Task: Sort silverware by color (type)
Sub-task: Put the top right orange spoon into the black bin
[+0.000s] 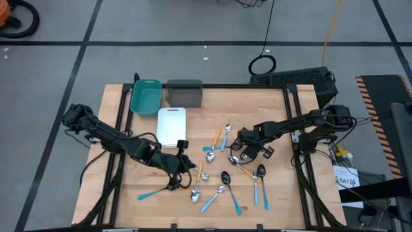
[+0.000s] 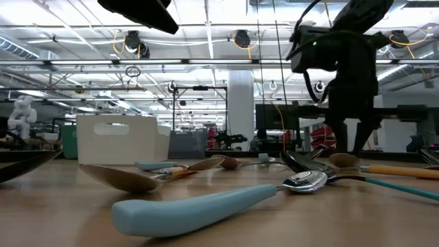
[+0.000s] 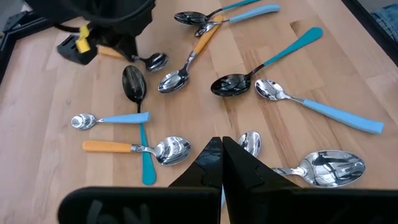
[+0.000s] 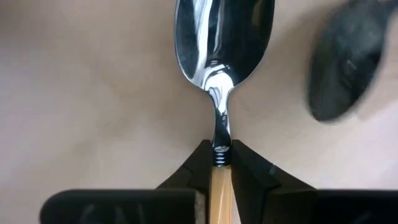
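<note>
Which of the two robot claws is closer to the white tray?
The left gripper. It sits just below the white tray in the high view, while the right gripper, shut on an orange-handled spoon, is farther off to the side.

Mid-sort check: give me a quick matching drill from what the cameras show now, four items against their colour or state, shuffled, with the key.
Column one:
1. right pincer
2. left pincer
3. tray at the table's far left corner
4. tray beside it to the right

Column two:
A. grey
B. shut, holding nothing
C. teal
D. closed on the orange-handled spoon where handle meets neck

Pairs: 1-D, 2-B, 3-C, 4-A
</note>
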Action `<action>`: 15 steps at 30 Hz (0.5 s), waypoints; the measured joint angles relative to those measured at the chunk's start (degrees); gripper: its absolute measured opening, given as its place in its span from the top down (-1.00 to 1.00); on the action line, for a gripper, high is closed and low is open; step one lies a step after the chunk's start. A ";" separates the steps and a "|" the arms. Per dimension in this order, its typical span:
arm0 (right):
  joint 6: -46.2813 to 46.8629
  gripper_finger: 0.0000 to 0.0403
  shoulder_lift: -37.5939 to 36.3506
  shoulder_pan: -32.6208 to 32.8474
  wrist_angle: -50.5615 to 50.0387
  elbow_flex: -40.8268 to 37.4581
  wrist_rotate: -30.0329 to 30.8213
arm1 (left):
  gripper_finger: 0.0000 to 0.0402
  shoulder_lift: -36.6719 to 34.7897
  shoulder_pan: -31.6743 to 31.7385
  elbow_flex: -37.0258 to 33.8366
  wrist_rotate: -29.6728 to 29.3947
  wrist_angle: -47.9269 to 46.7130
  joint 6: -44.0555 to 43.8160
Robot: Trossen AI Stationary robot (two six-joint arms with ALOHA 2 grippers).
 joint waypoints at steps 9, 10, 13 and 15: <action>6.72 0.85 -5.60 4.17 -2.77 0.04 0.08 | 1.00 0.00 0.13 0.02 0.00 0.00 0.28; 8.16 0.84 -6.23 4.68 -2.69 0.04 0.06 | 1.00 0.00 0.13 0.02 -0.02 0.04 0.28; 11.85 0.84 -8.85 6.18 -2.64 0.06 -0.23 | 1.00 0.00 0.37 0.02 -0.02 0.03 0.27; 14.17 0.84 -10.72 7.01 -2.35 0.10 -1.50 | 1.00 0.00 0.54 0.02 -0.02 0.09 0.26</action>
